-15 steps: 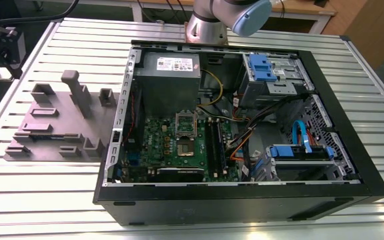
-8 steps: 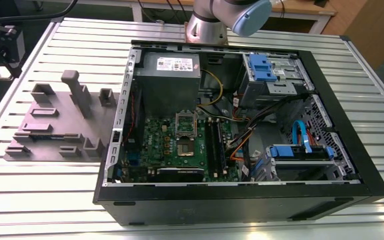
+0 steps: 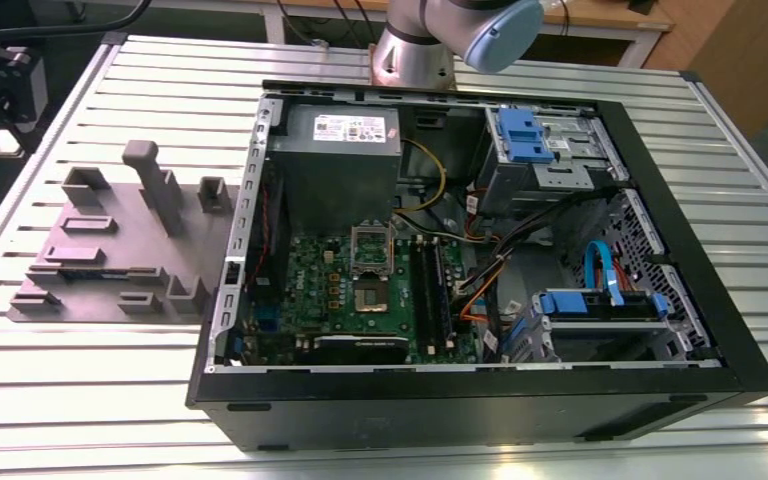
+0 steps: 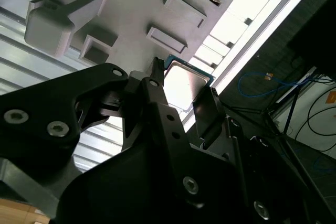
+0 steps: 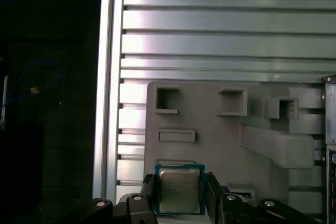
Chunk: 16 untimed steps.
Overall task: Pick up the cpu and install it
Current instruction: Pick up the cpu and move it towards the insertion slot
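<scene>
The cpu (image 5: 179, 189), a small square chip with a shiny metal top and a thin blue-green rim, sits between the two black fingers of my gripper (image 5: 180, 182). In the second wrist view the cpu (image 4: 185, 83) glares bright, and the gripper (image 4: 184, 80) is shut on two opposite edges. It hangs above the grey fixture plate (image 5: 210, 145), well clear of it. The open computer case (image 3: 678, 250) lies on the table in the exterior view, and the motherboard's cpu socket (image 3: 371, 292) is uncovered, its retaining frame (image 3: 371, 243) flipped back.
The grey fixture plate (image 3: 104, 250) with raised blocks and recesses stands at the exterior view's left of the case. Inside the case are a power supply (image 3: 341, 135), blue drive bays (image 3: 538, 140) and loose cables (image 3: 491, 270). The arm's base (image 3: 418, 45) is behind the case.
</scene>
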Motion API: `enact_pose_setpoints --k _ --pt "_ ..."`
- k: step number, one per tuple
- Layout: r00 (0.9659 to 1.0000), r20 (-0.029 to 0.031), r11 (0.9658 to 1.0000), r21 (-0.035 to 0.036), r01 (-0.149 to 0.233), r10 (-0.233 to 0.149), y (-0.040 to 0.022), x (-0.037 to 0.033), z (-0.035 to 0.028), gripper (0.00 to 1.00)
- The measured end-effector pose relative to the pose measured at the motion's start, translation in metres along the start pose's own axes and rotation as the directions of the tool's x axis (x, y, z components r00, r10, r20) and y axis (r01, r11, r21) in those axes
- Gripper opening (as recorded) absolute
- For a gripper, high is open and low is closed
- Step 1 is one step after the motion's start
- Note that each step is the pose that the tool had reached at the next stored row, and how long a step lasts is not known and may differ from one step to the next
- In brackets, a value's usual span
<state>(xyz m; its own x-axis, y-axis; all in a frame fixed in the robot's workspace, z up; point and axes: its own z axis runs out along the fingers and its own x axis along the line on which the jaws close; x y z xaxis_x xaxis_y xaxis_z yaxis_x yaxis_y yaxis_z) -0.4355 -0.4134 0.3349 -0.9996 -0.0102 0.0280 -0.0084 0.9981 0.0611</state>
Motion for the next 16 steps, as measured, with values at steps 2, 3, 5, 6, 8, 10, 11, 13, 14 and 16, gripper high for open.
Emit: enact_pose_setpoints --k 2,3,5,6,8,10,11,13,14,16 --pt "1.0 0.0001 1.0 -0.0001 0.0 0.0 0.0001 0.0 -0.0003 0.47" --pt "1.0 0.0002 1.0 -0.0001 0.0 0.0 0.0001 0.0 -0.0004 0.47" --pt "1.0 0.0 1.0 0.0 0.0 0.0 0.0002 0.0001 -0.0008 0.47" --pt "1.0 0.0001 1.0 -0.0001 0.0 0.0 0.0002 0.0 -0.001 0.47" --pt "1.0 0.0001 1.0 0.0 0.0 0.0 0.0004 0.0001 -0.0013 0.47" --pt "1.0 0.0001 1.0 0.0 0.0 0.0 0.0004 0.0001 -0.0016 0.47" --pt "1.0 0.0 1.0 0.0001 0.0 0.0 0.0004 0.0001 -0.0018 0.47" --pt "1.0 0.0001 1.0 0.0 0.0 0.0 0.0004 0.0001 -0.0023 0.47" --pt "1.0 0.0 1.0 0.0001 0.0 0.0 0.0005 0.0001 -0.0027 0.47" --pt "1.0 0.0 1.0 0.0001 0.0 0.0 0.0005 0.0001 -0.0036 0.47"
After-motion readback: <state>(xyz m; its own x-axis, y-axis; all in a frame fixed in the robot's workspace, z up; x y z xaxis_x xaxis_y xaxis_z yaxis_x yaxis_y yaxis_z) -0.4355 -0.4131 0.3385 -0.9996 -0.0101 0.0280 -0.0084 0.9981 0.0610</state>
